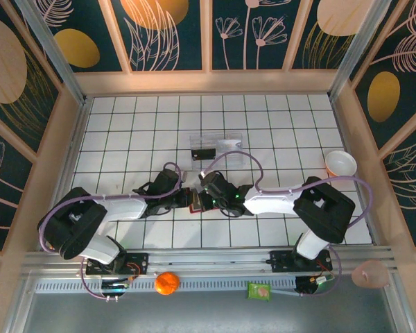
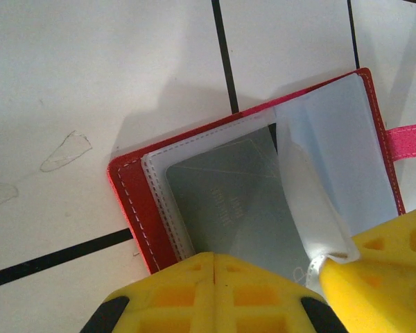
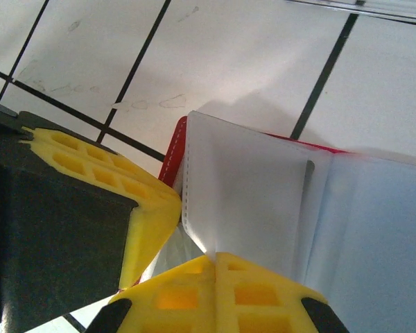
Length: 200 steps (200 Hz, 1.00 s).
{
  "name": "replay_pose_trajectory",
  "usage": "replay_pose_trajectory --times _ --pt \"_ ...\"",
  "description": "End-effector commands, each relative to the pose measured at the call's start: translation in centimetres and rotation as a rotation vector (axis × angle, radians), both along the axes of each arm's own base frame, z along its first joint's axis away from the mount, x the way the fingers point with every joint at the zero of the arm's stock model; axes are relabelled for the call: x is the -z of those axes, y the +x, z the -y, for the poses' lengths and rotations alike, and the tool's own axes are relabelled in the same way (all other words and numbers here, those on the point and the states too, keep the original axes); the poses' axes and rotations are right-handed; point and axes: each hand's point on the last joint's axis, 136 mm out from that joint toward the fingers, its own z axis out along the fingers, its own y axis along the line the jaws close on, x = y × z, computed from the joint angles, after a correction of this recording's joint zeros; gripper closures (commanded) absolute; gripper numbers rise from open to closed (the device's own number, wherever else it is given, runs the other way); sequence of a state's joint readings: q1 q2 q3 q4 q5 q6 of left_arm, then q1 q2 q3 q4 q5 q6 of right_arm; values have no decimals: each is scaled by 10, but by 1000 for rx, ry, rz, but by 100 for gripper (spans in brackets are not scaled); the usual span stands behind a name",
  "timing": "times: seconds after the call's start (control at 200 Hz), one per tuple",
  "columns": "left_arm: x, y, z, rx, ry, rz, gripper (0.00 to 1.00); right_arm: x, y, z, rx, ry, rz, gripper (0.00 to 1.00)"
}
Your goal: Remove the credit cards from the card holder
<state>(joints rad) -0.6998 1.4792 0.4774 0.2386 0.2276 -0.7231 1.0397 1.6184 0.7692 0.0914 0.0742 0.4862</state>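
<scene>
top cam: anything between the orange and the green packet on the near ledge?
Nothing. The top view shows bare grey ledge between the orange and the green packet.

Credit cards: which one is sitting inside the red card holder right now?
The silvery grey card, tucked in a clear sleeve of the open red card holder. The dark card lies apart, in the clear tray farther up the table.

Card holder [image 1: 193,204] lies on the table [image 1: 125,125], tray [image 1: 216,147] apparently behind it.
</scene>
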Motion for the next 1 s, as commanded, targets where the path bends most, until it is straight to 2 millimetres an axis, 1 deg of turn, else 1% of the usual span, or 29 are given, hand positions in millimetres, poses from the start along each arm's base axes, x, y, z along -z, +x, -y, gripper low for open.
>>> replay_pose_trajectory --times 0.0,0.095,0.165,0.23,0.265,0.305,0.375,0.445,0.565,0.711,0.896,0.996 --pt "19 -10 -10 7 78 -50 100 -6 7 21 110 -30 15 100" --pt "20 -10 -11 10 82 -50 100 -1 9 41 194 -69 15 100" --pt "20 -11 -11 13 82 -47 100 -2 11 57 261 -90 27 88" --pt "19 -10 -10 17 78 -47 100 -3 12 73 325 -103 33 80" --pt "19 -10 -10 20 81 -47 100 -4 13 82 357 -111 36 70" --pt "18 -9 -8 24 79 -45 100 -4 13 92 391 -121 38 63" --pt "14 -7 -5 30 72 -41 100 -8 14 103 426 -115 47 55" --pt "7 -4 0 41 64 -32 100 -17 14 105 428 -78 64 49" --pt "-7 0 12 79 57 -11 100 -27 17 112 457 -43 82 47" --pt "-21 -5 41 157 39 2 99 -39 19 119 475 10 107 47" --pt "-28 -19 80 255 -7 -18 99 -46 21 132 504 28 118 48" --pt "-21 -30 99 323 3 -47 99 -48 20 140 514 34 119 49"
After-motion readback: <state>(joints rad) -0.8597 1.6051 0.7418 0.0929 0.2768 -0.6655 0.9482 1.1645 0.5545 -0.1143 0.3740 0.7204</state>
